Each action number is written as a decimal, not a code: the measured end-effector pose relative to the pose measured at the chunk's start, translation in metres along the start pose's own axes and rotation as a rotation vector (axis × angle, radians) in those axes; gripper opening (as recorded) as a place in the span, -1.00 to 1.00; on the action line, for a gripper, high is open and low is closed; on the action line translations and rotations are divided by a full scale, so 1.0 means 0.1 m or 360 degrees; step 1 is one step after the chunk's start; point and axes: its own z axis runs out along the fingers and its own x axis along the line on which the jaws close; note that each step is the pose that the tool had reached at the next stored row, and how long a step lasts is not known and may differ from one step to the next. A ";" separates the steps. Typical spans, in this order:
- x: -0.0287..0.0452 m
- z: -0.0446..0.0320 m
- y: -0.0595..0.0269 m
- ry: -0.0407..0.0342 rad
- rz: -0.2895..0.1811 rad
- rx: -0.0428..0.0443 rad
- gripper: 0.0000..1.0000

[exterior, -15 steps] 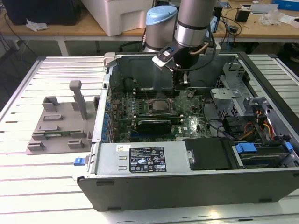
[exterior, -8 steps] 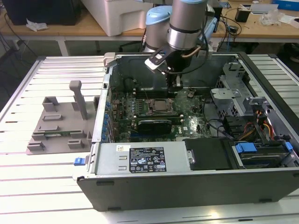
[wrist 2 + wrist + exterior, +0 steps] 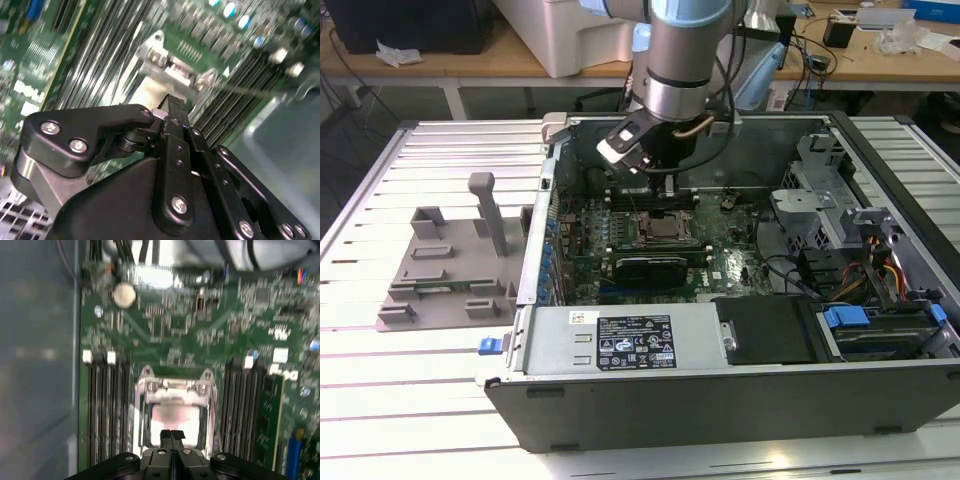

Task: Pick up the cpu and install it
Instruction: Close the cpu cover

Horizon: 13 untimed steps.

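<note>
**The cpu lies flat under the gripper**

In the exterior view, the closest thing is the long grey side wall of the computer case. The case lies open on a table made of metal slats. Just inside that wall is a silver box with a sticker on it. Some blue clips sit next to it, toward the exterior view's right. Off to the exterior view's left, outside the case, a grey tray rests on the slats.

Further in is the green board. A black block sits on it, and right behind the block is a metal frame. The cpu is the small pale square inside that frame.

The gripper hangs straight over it, on the end of the big silver arm. In the first wrist view its two black fingers are pressed together with no gap between them, and they hold nothing. Their tips are right over one edge of the cpu. I cannot tell if they touch it.

Long black slots run on both sides of the frame. A round silver battery sits further along the board.

Far back in the exterior view stand wooden benches and a white box.
</note>
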 end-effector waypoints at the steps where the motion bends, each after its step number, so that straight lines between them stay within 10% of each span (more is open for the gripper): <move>1: 0.003 0.035 -0.067 0.0000 0.0000 0.0000 -0.80; 13: 0.005 0.188 -0.135 0.0000 0.0000 0.0001 -0.80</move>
